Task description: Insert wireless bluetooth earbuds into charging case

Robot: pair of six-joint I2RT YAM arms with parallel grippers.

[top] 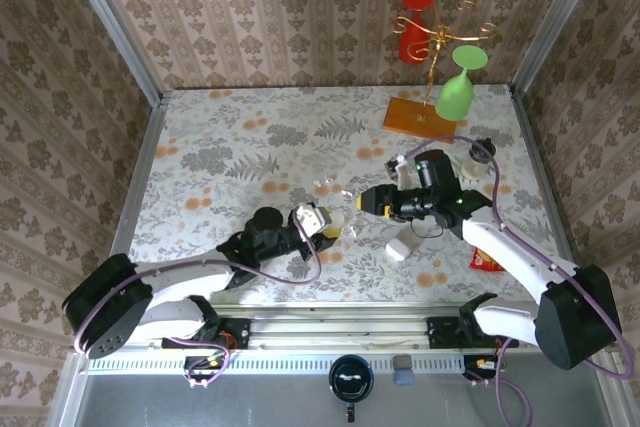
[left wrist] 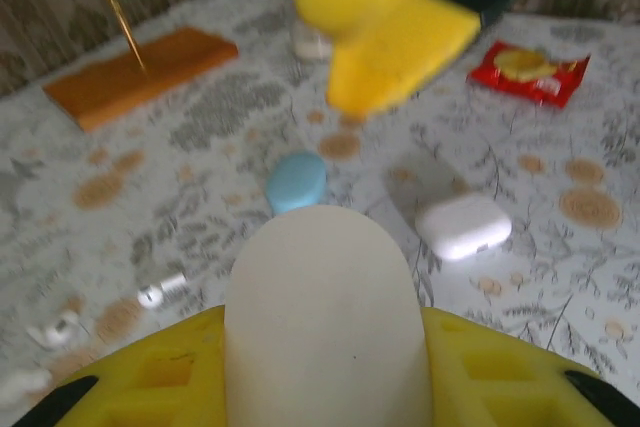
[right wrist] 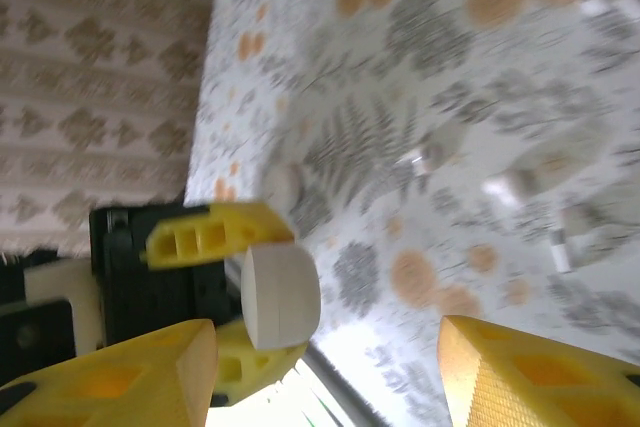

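Note:
My left gripper is shut on a cream oval charging case, its yellow pads pressed to both sides; from above the gripper holds the case near the table's front middle. The right gripper hovers just right of it, jaws open with nothing between them. In the right wrist view that gripper faces the held case. Tiny whitish earbuds lie on the table behind the case; some lie at the lower left in the left wrist view.
A second white case lies right of the grippers, with a blue oval beside it. A red packet is at the front right. A gold stand on an orange base carries red and green glasses.

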